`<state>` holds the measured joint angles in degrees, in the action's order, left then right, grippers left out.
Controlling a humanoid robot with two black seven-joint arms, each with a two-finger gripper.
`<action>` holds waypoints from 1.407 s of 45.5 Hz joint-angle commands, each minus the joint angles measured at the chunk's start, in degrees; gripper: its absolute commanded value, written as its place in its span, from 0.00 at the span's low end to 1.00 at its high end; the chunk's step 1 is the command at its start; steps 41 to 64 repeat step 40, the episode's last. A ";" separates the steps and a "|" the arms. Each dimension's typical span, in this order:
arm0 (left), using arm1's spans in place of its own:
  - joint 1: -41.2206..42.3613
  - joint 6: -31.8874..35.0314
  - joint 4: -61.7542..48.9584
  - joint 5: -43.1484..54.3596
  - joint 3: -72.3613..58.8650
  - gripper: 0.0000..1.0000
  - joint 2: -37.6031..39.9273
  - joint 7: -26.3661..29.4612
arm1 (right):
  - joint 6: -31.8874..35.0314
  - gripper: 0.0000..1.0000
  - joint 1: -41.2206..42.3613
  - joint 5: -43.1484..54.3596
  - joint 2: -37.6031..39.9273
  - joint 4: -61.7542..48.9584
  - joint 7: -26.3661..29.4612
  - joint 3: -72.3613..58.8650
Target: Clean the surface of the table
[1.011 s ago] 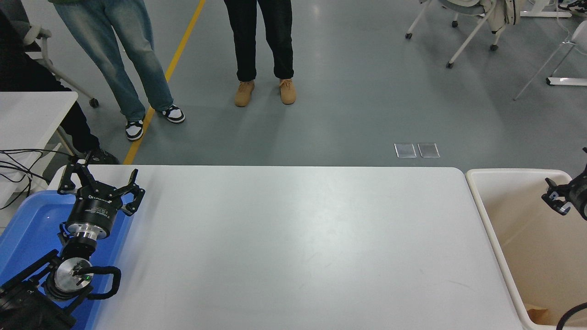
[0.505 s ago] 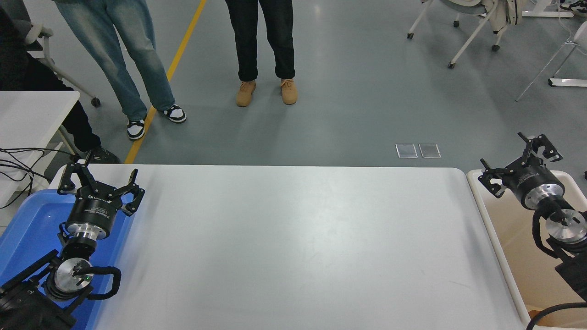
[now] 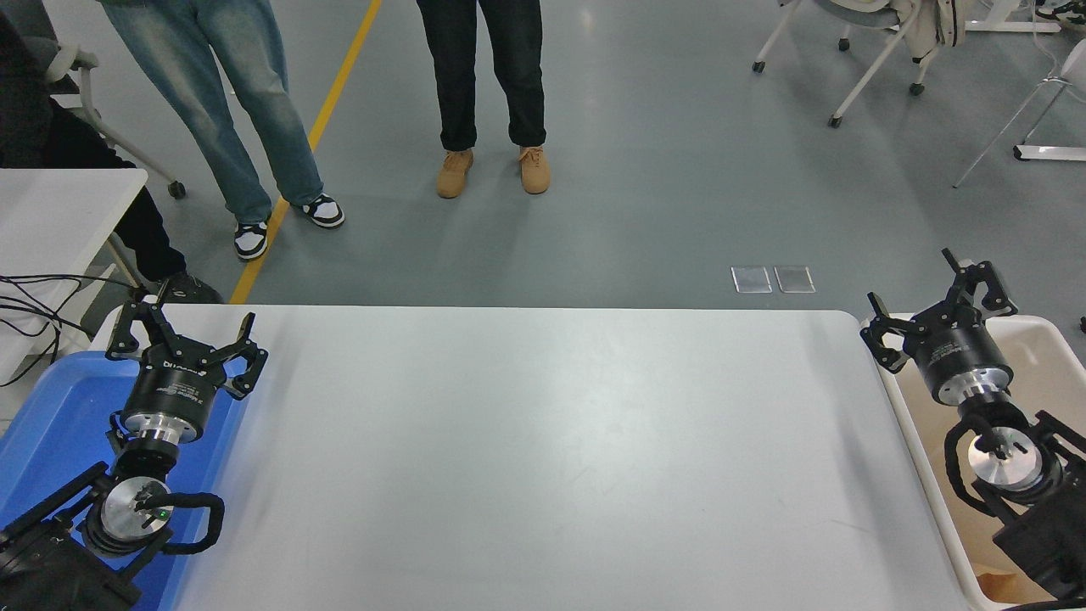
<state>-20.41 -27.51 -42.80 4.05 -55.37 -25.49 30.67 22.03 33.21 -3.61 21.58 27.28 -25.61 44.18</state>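
The right gripper [image 3: 933, 310] has its fingers spread wide, and nothing is between them. It hangs over the far left corner of the cream bin [image 3: 1048, 335], just beside the right edge of the table, and it touches neither of them as far as the view shows. The left gripper [image 3: 185, 338] is also wide apart and holds nothing. It is parked at the lower left, above the far end of the blue bin [image 3: 42, 424], with one finger reaching over the table's left edge.

The table surface [image 3: 543, 458] fills the middle of the view, between the two bins. It is plain white and matte, with rounded far corners, and only soft grey shadows lie on it.

On the grey floor behind the table stand two people: one in blue jeans [image 3: 216, 110], one in black trousers [image 3: 492, 72].
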 commanded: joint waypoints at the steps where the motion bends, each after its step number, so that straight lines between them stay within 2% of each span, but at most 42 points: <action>1: -0.06 0.00 0.00 0.00 0.00 0.99 0.00 0.00 | 0.39 1.00 -1.83 1.50 -0.48 0.40 -2.08 -3.31; 18: 0.02 0.00 0.00 0.00 0.00 0.99 0.00 0.00 | -2.42 1.00 -0.08 2.11 -3.73 -1.35 -1.55 -8.58; 26: 0.02 0.00 0.00 0.00 0.00 0.99 0.00 0.00 | -2.86 1.00 2.83 2.29 -6.81 -6.45 -1.64 -11.66; 64: 0.02 0.00 0.00 0.00 0.00 0.99 0.00 0.00 | -2.60 1.00 3.18 1.67 -6.81 -6.45 -1.99 -10.61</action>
